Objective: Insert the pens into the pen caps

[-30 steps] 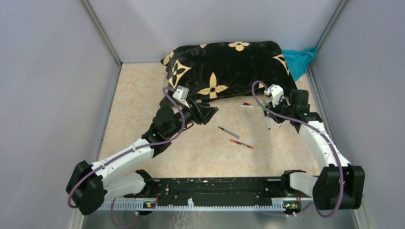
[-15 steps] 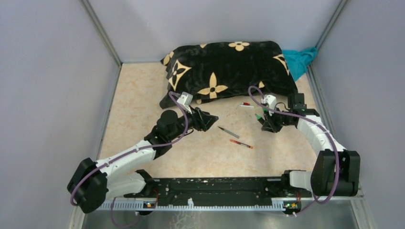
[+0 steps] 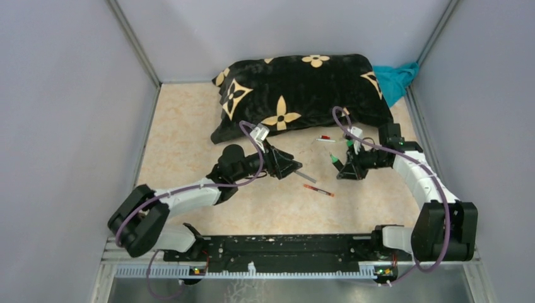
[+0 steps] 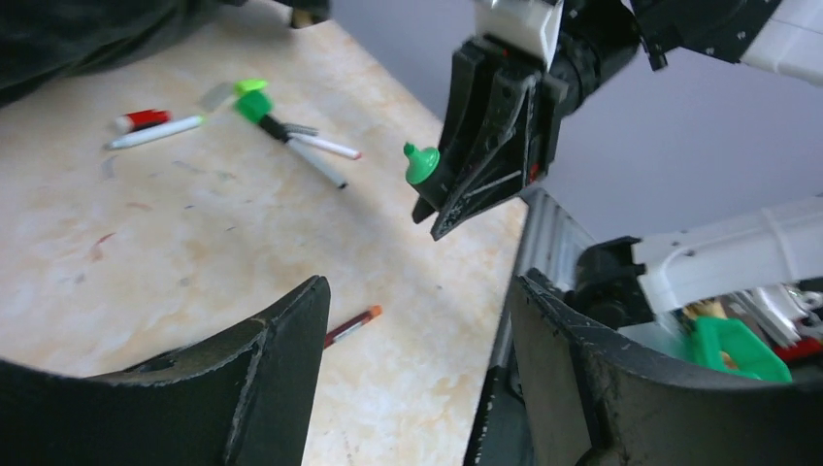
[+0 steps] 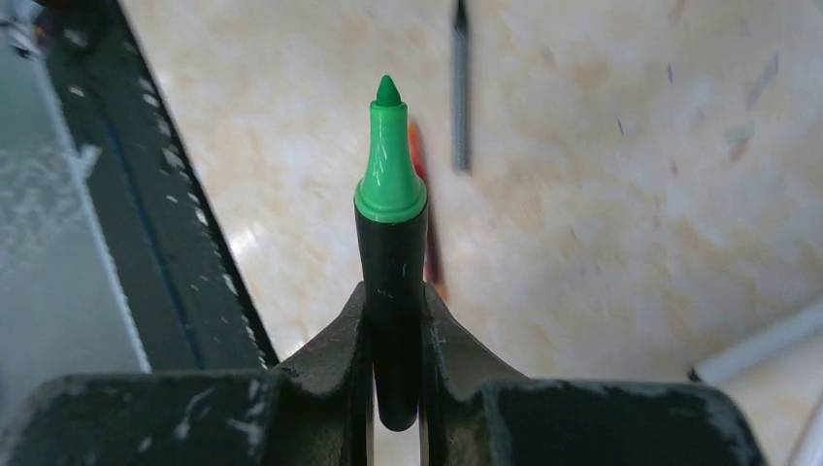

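Note:
My right gripper (image 3: 341, 169) is shut on a stubby black marker with a green tip (image 5: 390, 184), and the tip points toward my left gripper. That left gripper (image 3: 294, 169) is open and empty, hanging well above the table at the near end of a grey pen (image 3: 305, 176). In the left wrist view, a red pen (image 4: 351, 326) peeks out beside one finger (image 4: 291, 340). The marker's green tip (image 4: 421, 163) hangs ahead of the open jaws. Farther back lie a white pen (image 4: 155, 132), a red cap (image 4: 142, 119) and a green cap (image 4: 255, 104) among slim pens.
A black pillow with tan flowers (image 3: 296, 88) fills the back of the table. A teal cloth (image 3: 396, 79) sits in the back right corner. Grey walls close in both sides. The black base rail (image 3: 284, 246) runs along the near edge.
My left arm has swung right and down toward the grey pen, and its jaws have widened. My right gripper has moved left with the marker in it.

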Tool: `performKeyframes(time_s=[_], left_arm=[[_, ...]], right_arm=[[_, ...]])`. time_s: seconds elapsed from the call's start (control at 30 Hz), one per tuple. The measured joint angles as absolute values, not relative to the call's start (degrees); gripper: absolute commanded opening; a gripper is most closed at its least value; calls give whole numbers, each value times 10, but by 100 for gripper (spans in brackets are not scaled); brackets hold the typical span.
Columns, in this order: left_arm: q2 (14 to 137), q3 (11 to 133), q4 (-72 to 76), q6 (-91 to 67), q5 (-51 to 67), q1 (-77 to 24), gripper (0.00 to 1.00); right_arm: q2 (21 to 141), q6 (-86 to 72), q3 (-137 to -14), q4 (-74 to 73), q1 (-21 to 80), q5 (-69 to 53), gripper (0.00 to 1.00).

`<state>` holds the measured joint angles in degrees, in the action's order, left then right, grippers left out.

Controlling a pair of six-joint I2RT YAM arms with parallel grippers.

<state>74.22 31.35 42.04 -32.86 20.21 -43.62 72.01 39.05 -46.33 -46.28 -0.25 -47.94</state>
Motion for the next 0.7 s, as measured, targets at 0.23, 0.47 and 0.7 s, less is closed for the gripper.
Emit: performKeyframes(time_s=[0.23,0.47,0.7], left_arm=[[860,337,608,-387,290,-455,75],[908,402,708,-415,313,-473,74],[920,405,757,-436,311,-482,68]], right_arm=[[695,308,-567,-448,82,-642,2],[695,237,-603,-428,106,-726,2],[695,214,-604,-427,118,-753,2]])
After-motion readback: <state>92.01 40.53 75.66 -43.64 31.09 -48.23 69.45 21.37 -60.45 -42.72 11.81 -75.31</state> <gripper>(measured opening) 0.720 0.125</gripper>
